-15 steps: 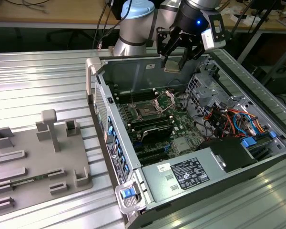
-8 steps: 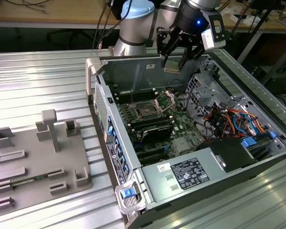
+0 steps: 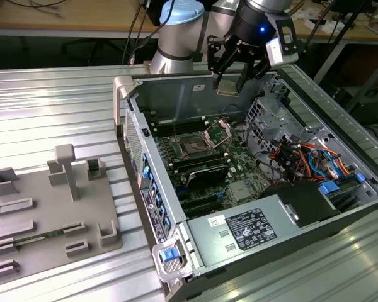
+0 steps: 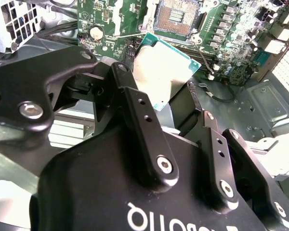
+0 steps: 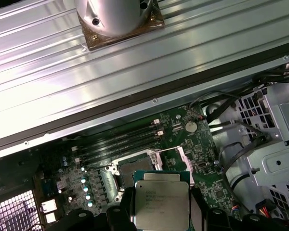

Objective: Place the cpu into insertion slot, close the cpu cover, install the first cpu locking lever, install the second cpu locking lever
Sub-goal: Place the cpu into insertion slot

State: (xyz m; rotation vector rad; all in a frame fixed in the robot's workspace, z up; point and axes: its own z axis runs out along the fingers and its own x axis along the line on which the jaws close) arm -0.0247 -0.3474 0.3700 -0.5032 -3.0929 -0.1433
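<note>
- Exterior view: the gripper (image 3: 232, 78) hangs above the far wall of the open computer case (image 3: 195, 251), its two black fingers pinching the cpu (image 3: 228, 87) by opposite edges. The cpu is in the air, well above the motherboard (image 3: 208, 167). Below it the insertion slot (image 3: 194, 146) lies bare, with the cpu cover (image 3: 219, 129) raised just beside it. A grey fixture tray (image 3: 50, 214) sits on the ribbed table (image 3: 50, 107) at the exterior view's left, apart from the case.
- Second wrist view: the cpu (image 4: 164, 72) is seen from close by as a flat square with a thin green border, its broad face washed pale by glare. One black finger (image 4: 135, 108) presses on each of two opposite edges. The insertion slot (image 4: 177, 17) lies beyond the chip, uncovered.
- First wrist view: the cpu (image 5: 161, 204) shows its dull silver-grey metal top with faint print, framed by a green rim, clamped between dark fingers (image 5: 126, 204). The bare insertion slot (image 5: 135, 168) lies just beyond it, near a row of memory slots (image 5: 120, 139).
</note>
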